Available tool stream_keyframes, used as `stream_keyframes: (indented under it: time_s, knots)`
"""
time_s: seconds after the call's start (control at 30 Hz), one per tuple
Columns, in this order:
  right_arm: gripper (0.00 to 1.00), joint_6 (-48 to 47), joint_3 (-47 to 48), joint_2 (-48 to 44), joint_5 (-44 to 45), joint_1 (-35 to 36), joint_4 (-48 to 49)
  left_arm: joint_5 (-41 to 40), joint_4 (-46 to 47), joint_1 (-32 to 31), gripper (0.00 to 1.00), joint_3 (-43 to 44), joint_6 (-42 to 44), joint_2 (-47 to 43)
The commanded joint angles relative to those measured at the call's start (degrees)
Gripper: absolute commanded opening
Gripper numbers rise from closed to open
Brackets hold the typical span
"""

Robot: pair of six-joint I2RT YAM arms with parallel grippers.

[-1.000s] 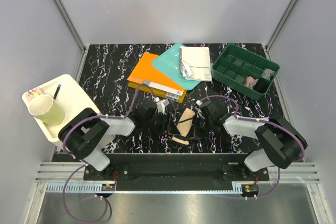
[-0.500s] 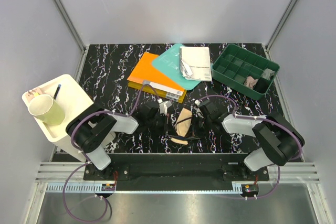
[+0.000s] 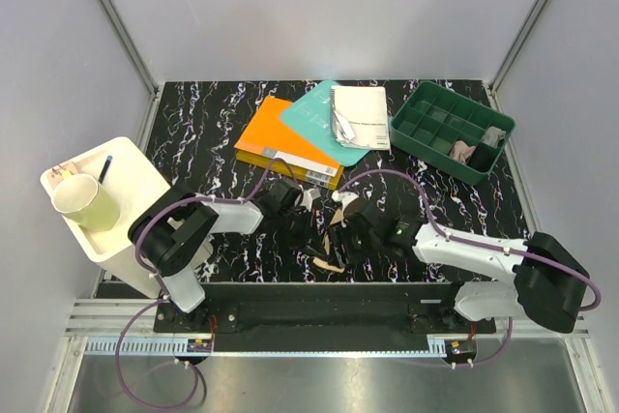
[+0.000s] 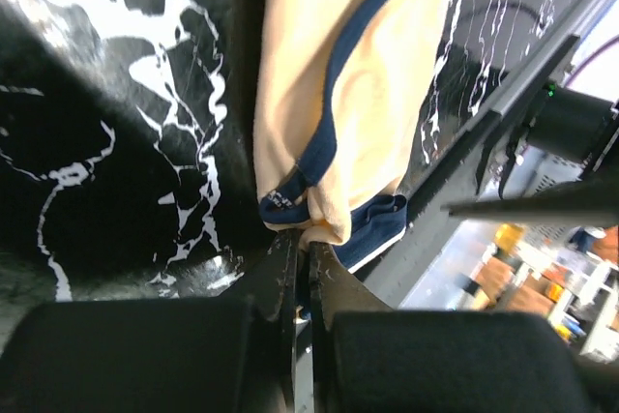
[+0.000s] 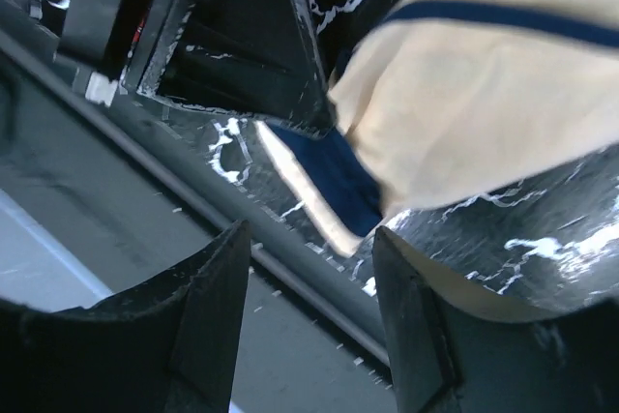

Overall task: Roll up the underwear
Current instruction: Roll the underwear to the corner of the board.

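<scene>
Near-centre of table (image 3: 213, 132), btwn both arms: beige underwear (image 3: 329, 247). L gripper (image 4: 302, 260) is clamped on its navy hem. R gripper (image 5: 311, 239) has jaws apart, nothing held, just right of fabric. Best bet: R pinches the opposite hem, then both roll evenly w/ light tension.

Top external view: high behind both arm bases (image 3: 184, 309), looking down over the whole table (image 3: 193, 123). Wrist views: very close and low over its marbled top, apparently facing inward from opposite sides; all three share the beige underwear (image 4: 368, 94).
</scene>
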Motion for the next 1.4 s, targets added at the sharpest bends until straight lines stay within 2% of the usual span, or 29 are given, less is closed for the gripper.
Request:
stream_keyframes:
  time_s: [0.0, 0.07, 0.23, 0.63, 0.77, 0.83, 0.87, 0.97, 1.0, 1.1, 1.13, 1.2, 1.23, 1.37]
  knots:
    - [0.61, -7.08, 0.88, -0.55, 14.25, 8.54, 2.10, 3.36, -7.91, 0.36, 0.00, 0.33, 0.12, 3.29]
    - [0.62, -8.84, 0.00, -0.28, 18.29, 11.81, 5.71, 3.72, -9.31, 0.54, 0.00, 0.68, 0.56, 3.56]
    - [0.62, -11.82, -1.67, 2.26, 21.03, 17.44, 12.21, 4.94, -11.51, 1.76, 0.00, 1.04, 1.70, 3.82]
    - [0.54, -11.92, 0.96, 10.09, 28.68, 24.57, 11.52, 5.30, -14.68, 3.53, 0.00, 2.27, 3.90, 4.09]
    - [0.46, -11.21, 2.01, 13.50, 31.66, 25.19, 10.29, 5.39, -14.77, 3.53, 0.00, 2.36, 4.07, 3.83]
    - [0.37, -10.69, 2.81, 14.74, 32.46, 25.10, 9.15, 5.48, -14.94, 3.70, 0.00, 2.36, 4.25, 3.74]
    - [0.28, -10.69, 2.90, 15.88, 32.38, 25.10, 8.89, 5.65, -14.94, 3.79, 0.00, 2.36, 4.25, 3.56]
    - [0.19, -10.60, 3.07, 16.07, 30.88, 25.10, 8.27, 5.04, -14.94, 3.96, 0.01, 2.18, 4.42, 2.69]
    - [0.17, -10.51, 2.90, 15.54, 30.53, 25.10, 8.27, 4.78, -14.94, 4.23, 0.11, 2.09, 4.34, 2.07]
    - [0.15, -10.16, 1.58, 12.56, 27.81, 24.66, 9.14, 3.46, -13.72, 5.72, 0.27, 1.30, 3.99, -1.17]
    - [0.14, -9.99, 1.14, 11.77, 26.15, 24.49, 9.58, 2.85, -13.45, 6.16, 0.37, 0.78, 3.81, -2.32]
    - [0.14, -9.98, -0.44, 9.22, 23.60, 23.61, 11.42, 0.74, -13.10, 7.04, 0.46, 0.34, 3.55, -5.48]
    - [0.13, -10.07, -1.14, 8.60, 20.37, 22.39, 12.13, -0.14, -13.10, 7.22, 0.53, -0.01, 3.46, -6.53]
    - [0.13, -11.03, -4.47, 4.73, 11.04, 17.64, 16.60, -5.14, -12.05, 7.39, 0.59, -1.68, 2.84, -12.16]
